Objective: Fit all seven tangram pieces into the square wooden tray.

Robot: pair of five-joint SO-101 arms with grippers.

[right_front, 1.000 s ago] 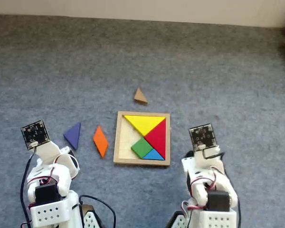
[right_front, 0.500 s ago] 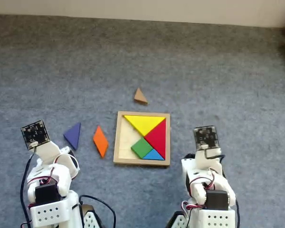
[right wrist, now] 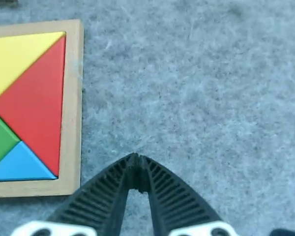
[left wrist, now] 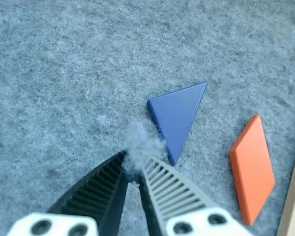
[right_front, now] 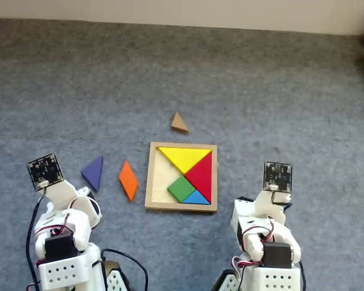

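four pieces sit in the tray (right_front: 182, 207); the blue triangle (left wrist: 177, 115), orange parallelogram (left wrist: 252, 169) and brown triangle (right_front: 179, 123) lie outside it. left gripper (left wrist: 132, 172) and right gripper (right wrist: 137, 169) are pinched closed, empty. next, the left one likely needs to open over the blue triangle.

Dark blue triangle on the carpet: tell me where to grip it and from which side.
Come from straight above with the left gripper, shut just short of the piece's nearest corner. The dark blue triangle lies flat, so only its thin edges offer a hold: likely pinch across the wider middle, not a tapering corner.
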